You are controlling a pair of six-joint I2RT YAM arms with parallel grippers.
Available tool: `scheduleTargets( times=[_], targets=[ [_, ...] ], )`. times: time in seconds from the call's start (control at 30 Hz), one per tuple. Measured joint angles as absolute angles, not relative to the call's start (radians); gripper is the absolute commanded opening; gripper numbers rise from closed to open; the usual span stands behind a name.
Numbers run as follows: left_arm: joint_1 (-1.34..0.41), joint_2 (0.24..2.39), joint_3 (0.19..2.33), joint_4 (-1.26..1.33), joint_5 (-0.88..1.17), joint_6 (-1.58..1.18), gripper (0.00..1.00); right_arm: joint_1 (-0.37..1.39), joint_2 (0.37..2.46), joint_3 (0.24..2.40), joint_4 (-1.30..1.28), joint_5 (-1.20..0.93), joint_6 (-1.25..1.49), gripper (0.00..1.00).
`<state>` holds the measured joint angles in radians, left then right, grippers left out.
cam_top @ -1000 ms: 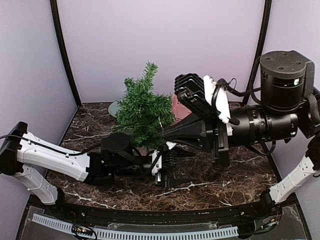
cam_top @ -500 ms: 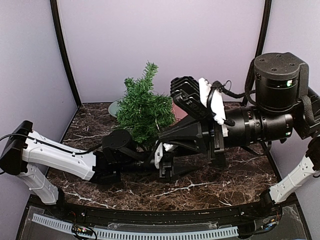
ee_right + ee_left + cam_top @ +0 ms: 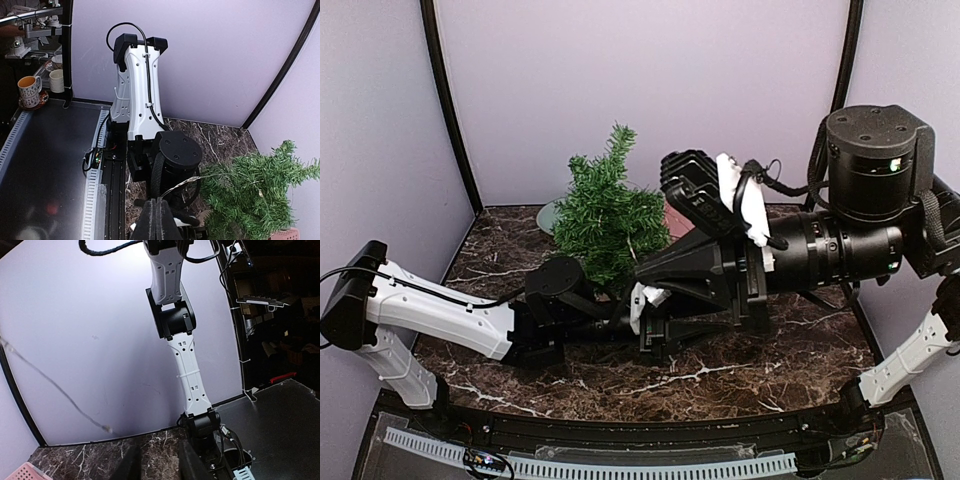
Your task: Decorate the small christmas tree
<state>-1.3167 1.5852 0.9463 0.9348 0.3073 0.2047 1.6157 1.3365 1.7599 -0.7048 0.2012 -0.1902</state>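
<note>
The small christmas tree [image 3: 606, 218] stands at the back of the marble table and also shows in the right wrist view [image 3: 255, 195]. My right gripper [image 3: 642, 272] [image 3: 156, 200] is high beside the tree's right front, shut on a thin light-string wire [image 3: 210, 176] that runs from its tips into the branches. My left gripper [image 3: 660, 335] [image 3: 159, 446] lies under the right arm, in front of the tree, open and empty. A loose stretch of the wire [image 3: 60, 390] with a small bulb hangs in the left wrist view.
A pink basket [image 3: 676, 214] stands behind the tree, mostly hidden, and its corner shows in the left wrist view [image 3: 25, 472]. A grey dish [image 3: 550, 215] lies left of the tree. The right arm's base [image 3: 200, 425] stands at the table's near edge.
My left arm has reached a little farther right under the right arm. My right arm has barely moved. The tree has not moved.
</note>
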Motion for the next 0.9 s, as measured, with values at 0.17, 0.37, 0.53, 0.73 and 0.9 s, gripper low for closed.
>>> scheduleTargets(
  times=[0.17, 0.37, 0.53, 0.73, 0.9],
  targets=[
    [-1.317, 1.586, 0.949, 0.943, 0.322, 0.199, 0.00, 1.615, 1.335, 1.756, -0.701, 0.198, -0.190, 0.00],
    [-1.317, 1.586, 0.949, 0.948, 0.328, 0.195, 0.22, 1.609, 1.329, 1.739, -0.701, 0.198, -0.190, 0.00],
    [-1.318, 1.586, 0.949, 0.946, 0.325, 0.189, 0.29, 1.607, 1.328, 1.736, -0.697, 0.196, -0.190, 0.00],
    [-1.318, 1.592, 0.962, 0.939, 0.337, 0.182, 0.29, 1.604, 1.327, 1.736, -0.694, 0.184, -0.190, 0.00],
    [-1.318, 1.614, 0.982, 0.936, 0.341, 0.178, 0.16, 1.602, 1.324, 1.735, -0.691, 0.179, -0.190, 0.00]
  ],
)
